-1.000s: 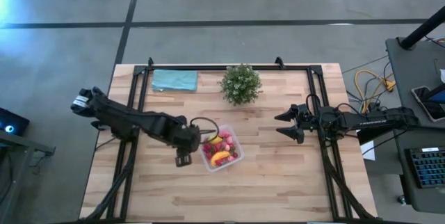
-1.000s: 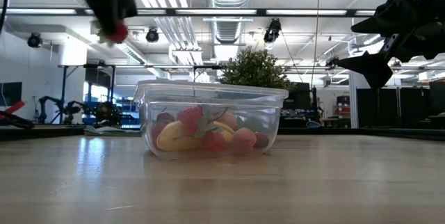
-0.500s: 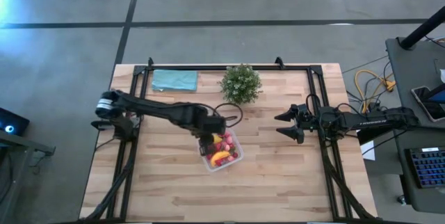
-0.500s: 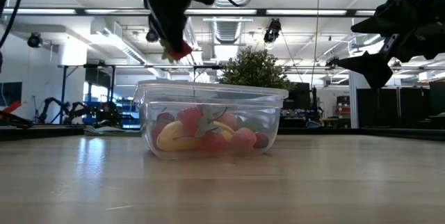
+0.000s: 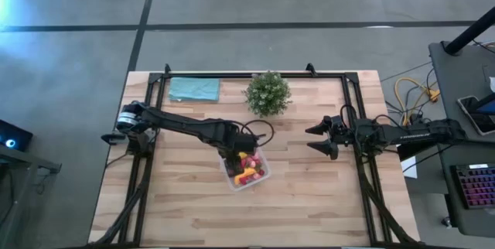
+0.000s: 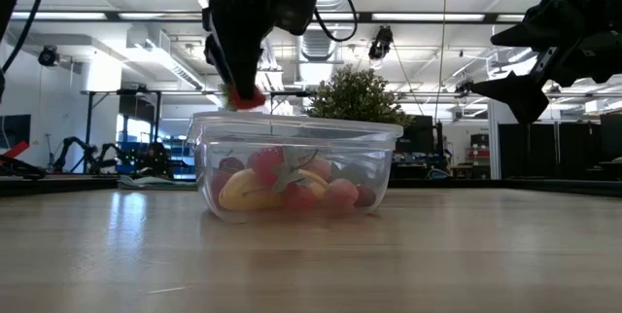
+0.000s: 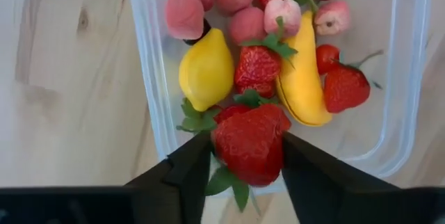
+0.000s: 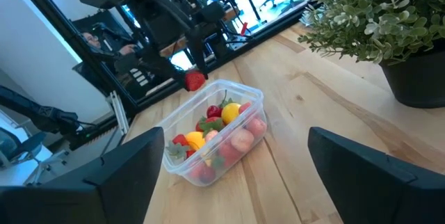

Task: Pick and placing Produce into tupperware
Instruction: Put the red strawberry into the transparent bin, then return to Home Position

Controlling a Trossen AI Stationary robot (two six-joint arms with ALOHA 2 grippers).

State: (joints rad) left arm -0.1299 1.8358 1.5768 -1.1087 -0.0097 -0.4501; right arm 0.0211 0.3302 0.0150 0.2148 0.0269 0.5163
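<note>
The left pincer (image 7: pixel 240 156), clenched on a strawberry (image 7: pixel 248 142), hangs over the tub's (image 5: pixel 230 179) edge with a lemon (image 7: pixel 206 70), banana (image 7: pixel 304 78) and berries already inside, so this drop looks nearly the last, while the right pincer (image 5: pixel 316 138) waits released across the desk (image 5: pixel 309 202).

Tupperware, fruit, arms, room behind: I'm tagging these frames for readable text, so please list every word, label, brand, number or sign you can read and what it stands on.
No text can be read in any view.
tupperware: clear plastic, no label visible.
strawberry held in the left gripper: no marking.
right gripper: no lettering legible on it.
Pale marks on the right arm's forearm in the high view: too small to read.
Room behind in the low view: no readable signs.
</note>
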